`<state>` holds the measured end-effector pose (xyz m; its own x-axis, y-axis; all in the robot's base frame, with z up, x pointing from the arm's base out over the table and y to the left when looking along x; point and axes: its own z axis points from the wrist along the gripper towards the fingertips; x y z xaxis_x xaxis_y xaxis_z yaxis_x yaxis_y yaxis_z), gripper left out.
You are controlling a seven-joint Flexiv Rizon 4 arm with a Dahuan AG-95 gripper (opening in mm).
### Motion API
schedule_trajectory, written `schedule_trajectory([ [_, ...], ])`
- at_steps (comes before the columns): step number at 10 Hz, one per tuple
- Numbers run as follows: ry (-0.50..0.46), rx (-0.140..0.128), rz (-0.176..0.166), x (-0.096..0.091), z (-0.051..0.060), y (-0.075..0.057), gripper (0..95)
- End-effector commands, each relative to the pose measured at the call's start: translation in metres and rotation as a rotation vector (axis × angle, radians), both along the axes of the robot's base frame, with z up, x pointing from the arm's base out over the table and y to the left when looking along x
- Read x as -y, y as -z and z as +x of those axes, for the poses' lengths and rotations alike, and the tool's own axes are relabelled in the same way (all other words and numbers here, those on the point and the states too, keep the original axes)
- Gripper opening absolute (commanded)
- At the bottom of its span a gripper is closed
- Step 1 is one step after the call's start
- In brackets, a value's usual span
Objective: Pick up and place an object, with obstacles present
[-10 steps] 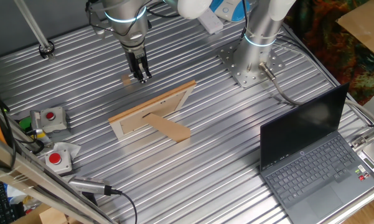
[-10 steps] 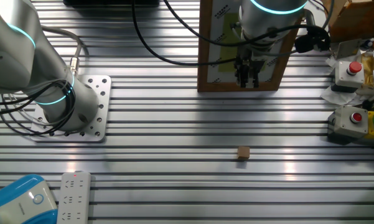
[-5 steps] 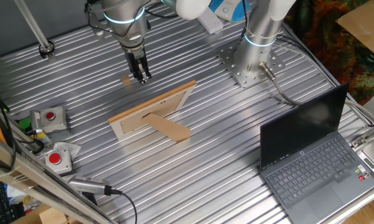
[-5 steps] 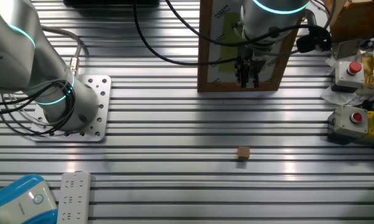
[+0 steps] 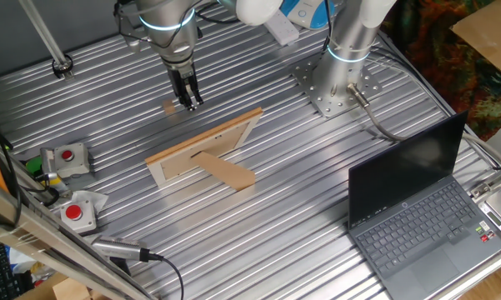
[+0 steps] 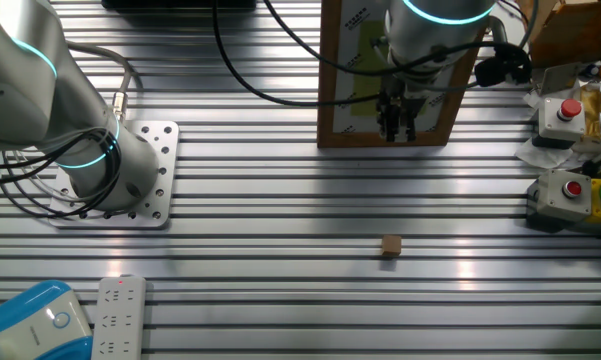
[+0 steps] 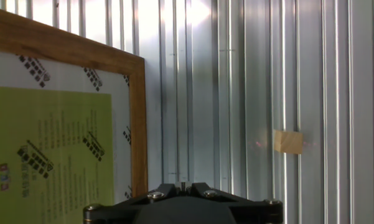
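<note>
The tiny tan wooden block (image 5: pixel 170 107) lies alone on the ribbed metal table; it also shows in the other fixed view (image 6: pixel 390 245) and at the right of the hand view (image 7: pixel 289 141). My gripper (image 5: pixel 188 102) hangs above the table between the block and the picture frame (image 5: pixel 204 148), touching neither. Its jaws are closed together and hold nothing. In the other fixed view the gripper (image 6: pixel 397 128) stands in front of the upright frame (image 6: pixel 330 90). In the hand view the fingertips (image 7: pixel 182 185) meet at the bottom edge, with the frame (image 7: pixel 135 124) at the left.
A dark grey open laptop (image 5: pixel 417 208) sits at the right. Red-button boxes (image 5: pixel 65 157) stand at the left edge. The second arm's base plate (image 5: pixel 333 87) is at the back, and a power strip (image 6: pixel 118 315) lies near it.
</note>
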<state>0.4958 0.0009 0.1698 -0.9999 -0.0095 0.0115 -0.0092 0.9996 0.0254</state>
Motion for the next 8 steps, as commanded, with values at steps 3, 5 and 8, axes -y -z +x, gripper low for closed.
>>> schedule_trajectory([
  [3,-0.022,0.001,0.008,0.015,-0.005,0.002,0.0],
  [5,-0.037,0.002,0.017,0.027,-0.010,0.004,0.0],
  [8,-0.066,0.011,0.039,0.050,-0.020,0.016,0.0],
])
